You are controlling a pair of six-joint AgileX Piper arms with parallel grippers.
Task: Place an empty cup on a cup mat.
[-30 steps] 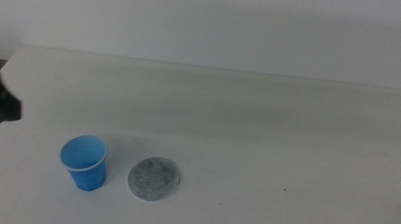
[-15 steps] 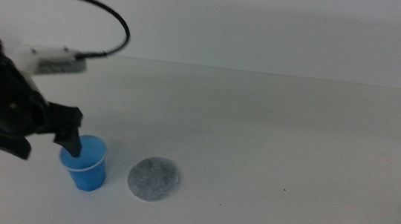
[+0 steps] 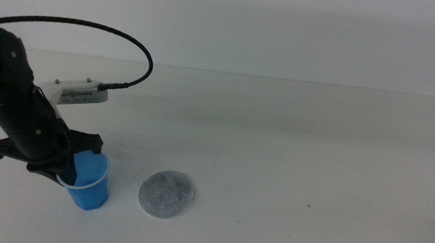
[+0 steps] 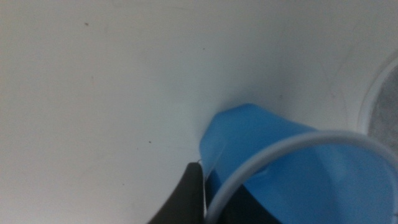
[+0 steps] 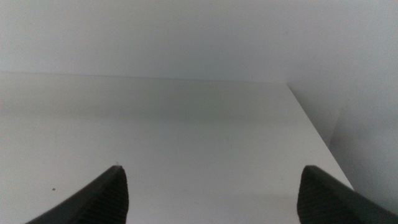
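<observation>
On table: one cup (image 3: 88, 179), one cup mat (image 3: 167, 195).

Two dark jaws of the right gripper (image 5: 211, 196) are seen set wide apart, with nothing held between them. Only the tips are shown, one at each lower corner. Below and beyond them a white table (image 5: 186, 143) is spread, bare apart from one tiny dark speck (image 5: 53, 189) close to one jaw tip. The table's far edge is met by a plain pale wall (image 5: 186, 37). One side edge of the table is visible, with greyish space past it.
</observation>
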